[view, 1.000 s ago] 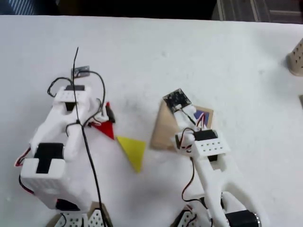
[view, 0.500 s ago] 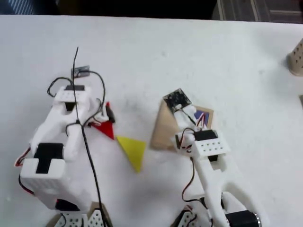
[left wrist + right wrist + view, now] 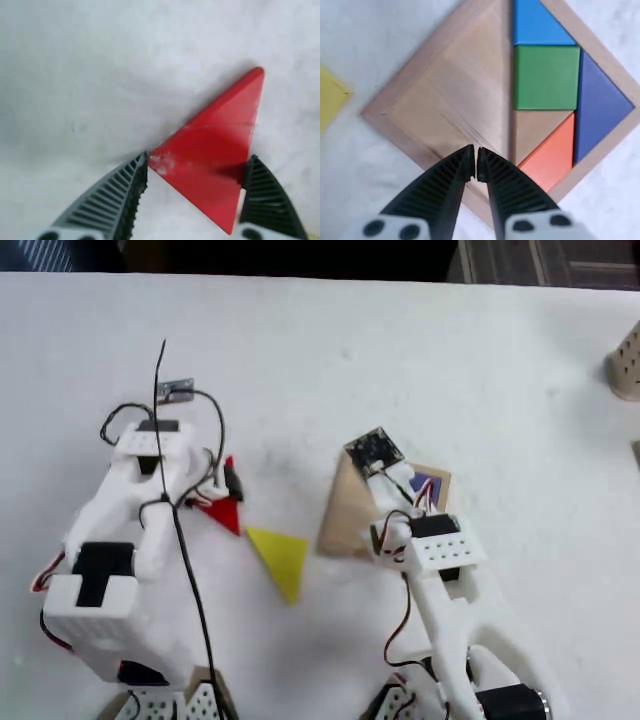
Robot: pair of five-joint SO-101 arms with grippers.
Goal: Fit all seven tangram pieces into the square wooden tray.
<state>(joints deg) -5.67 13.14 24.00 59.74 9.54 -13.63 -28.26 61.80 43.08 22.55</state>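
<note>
The red triangle lies flat on the white table, and my left gripper is shut on it, one finger at its corner and the other against its opposite edge. From above, the red triangle pokes out beside the left arm, with a yellow triangle just to its right. My right gripper is shut with nothing in it, above the near rim of the square wooden tray. The tray holds a blue triangle, a green square, a dark blue triangle and an orange parallelogram.
The right arm covers much of the tray in the high view. A corner of the yellow triangle lies beside the tray. A perforated beige object stands at the table's far right edge. Black cables run over the left arm.
</note>
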